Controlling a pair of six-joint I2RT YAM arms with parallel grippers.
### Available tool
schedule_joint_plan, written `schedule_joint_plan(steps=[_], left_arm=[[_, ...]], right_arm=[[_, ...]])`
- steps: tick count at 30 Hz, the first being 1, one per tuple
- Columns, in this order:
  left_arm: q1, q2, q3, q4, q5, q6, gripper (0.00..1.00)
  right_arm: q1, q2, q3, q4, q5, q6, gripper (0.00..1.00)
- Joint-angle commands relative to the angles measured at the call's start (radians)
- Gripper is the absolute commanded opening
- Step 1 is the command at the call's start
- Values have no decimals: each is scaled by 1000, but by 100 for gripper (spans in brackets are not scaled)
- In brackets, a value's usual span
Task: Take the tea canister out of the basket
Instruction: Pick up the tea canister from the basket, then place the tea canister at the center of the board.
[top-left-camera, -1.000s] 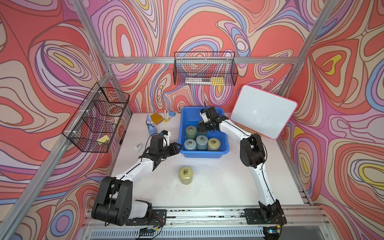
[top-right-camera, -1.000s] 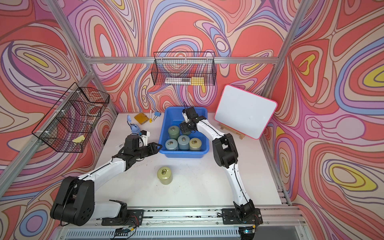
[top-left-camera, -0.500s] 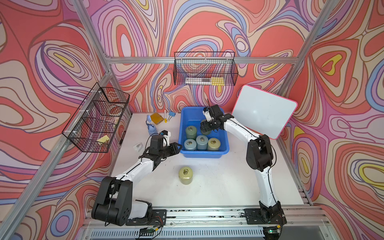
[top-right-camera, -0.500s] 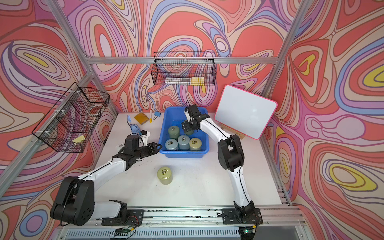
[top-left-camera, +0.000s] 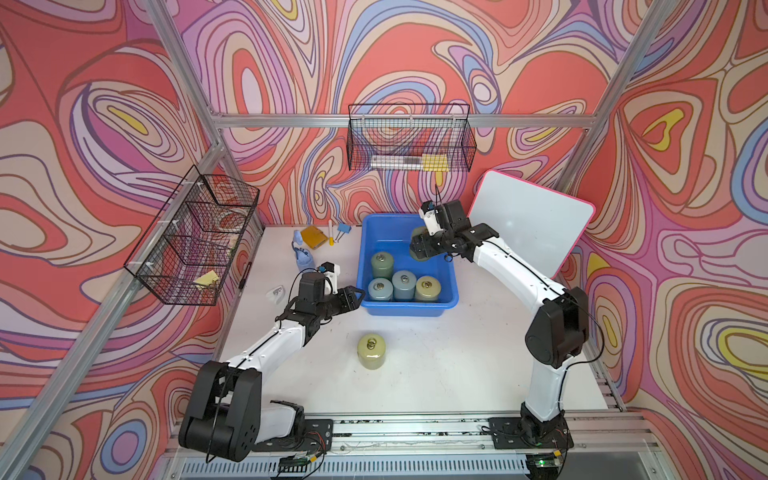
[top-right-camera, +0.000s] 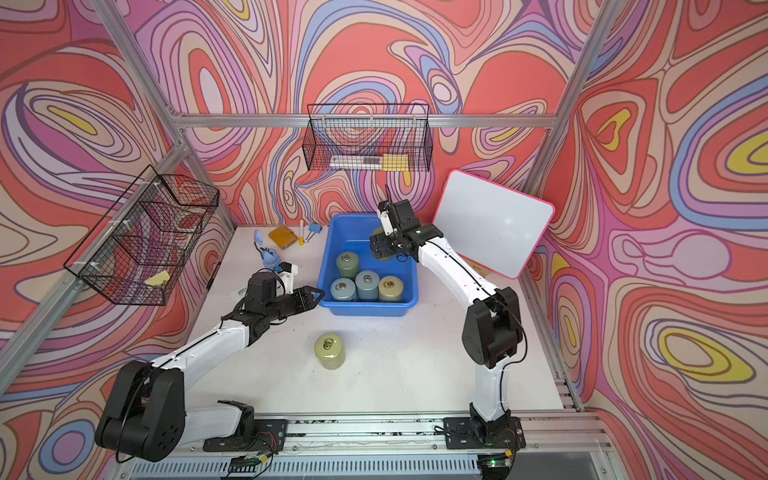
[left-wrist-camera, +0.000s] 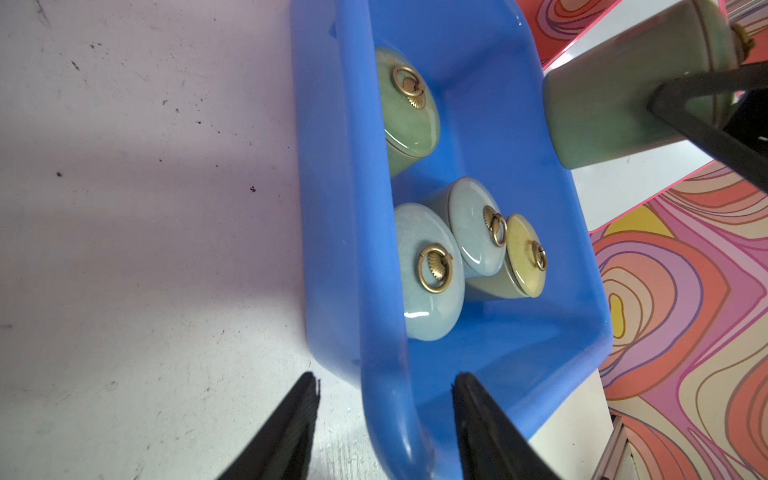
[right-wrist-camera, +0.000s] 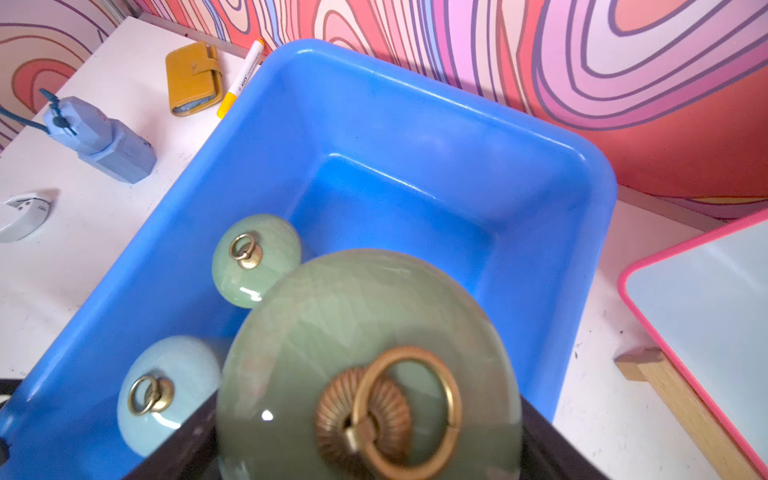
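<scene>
Right gripper (top-left-camera: 422, 249): jaws closed on the sides of a green canister (right-wrist-camera: 365, 332), just below its lid. The canister is upright, ring handle on top, and hangs above the far right part of the basket (top-left-camera: 409, 308), clear of the basket floor. In the left wrist view its base shows beyond the far rim, touching nothing.

Left gripper (left-wrist-camera: 384, 380): jaws partly open, holding nothing. They straddle the near left corner of the basket rim, with one finger (left-wrist-camera: 291, 428) over the table (top-left-camera: 457, 353) and the other over the basket interior. Contact with the rim cannot be told.

Basket contents: four canisters. Three stand in a row along the near wall (top-left-camera: 404, 284) and one stands behind them on the left (top-left-camera: 382, 264).

One yellow-green canister (top-left-camera: 371, 351) stands on the table in front of the basket, well apart from both grippers.
</scene>
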Motion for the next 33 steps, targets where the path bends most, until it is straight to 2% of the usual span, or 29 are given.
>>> schedule_joint_plan(steps=[1,5,12,21,27,33], left_arm=[[5,-45,-19,35,2,-1,73],[5,-84,-34,43,-4,-1,80],[6,-171,-61,31,-45,-1,82],[5,-330,-96,-72,-239,37,86],[5,-399,-115,-94,-311,55,89],[6,-428,-115,-109,-372,63,98]], right_arm=[[33,-131,-41,46,-6,12,58],[84,-245,-135,38,18,21,58],[223,-433,-308,26,80,72,58],[374,-627,-512,35,74,143,58],[485,-701,-633,46,65,174,57],[626,-716,-716,93,80,210,57]])
